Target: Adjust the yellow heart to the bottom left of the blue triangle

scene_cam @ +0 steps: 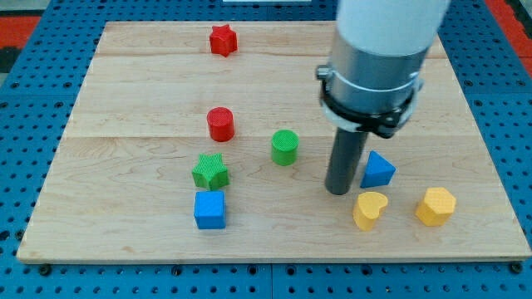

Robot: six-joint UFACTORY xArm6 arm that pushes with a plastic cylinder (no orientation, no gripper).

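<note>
Tabletop (125, 91): a pale wooden board bearing eight blocks. Arm: a wide grey-and-white body descends from the view's top, ending in a dark rod. No jaws are fitted, so no released or clenched state applies.

My tip (337, 192) stands just beside the blue triangle (378, 170), on its left, and just above-left of the yellow heart (370, 209).

The yellow heart lies just below the blue triangle, slightly toward the view's left. Judgement: the task is nearly complete; the heart is below but barely left of the triangle, so a short leftward nudge remains.

Other blocks, well apart from the work area:
- yellow hexagon (435, 206), right of the heart
- blue cube (209, 210)
- green star (210, 171)
- green cylinder (284, 147)
- red cylinder (220, 124)
- red star (223, 40)
</note>
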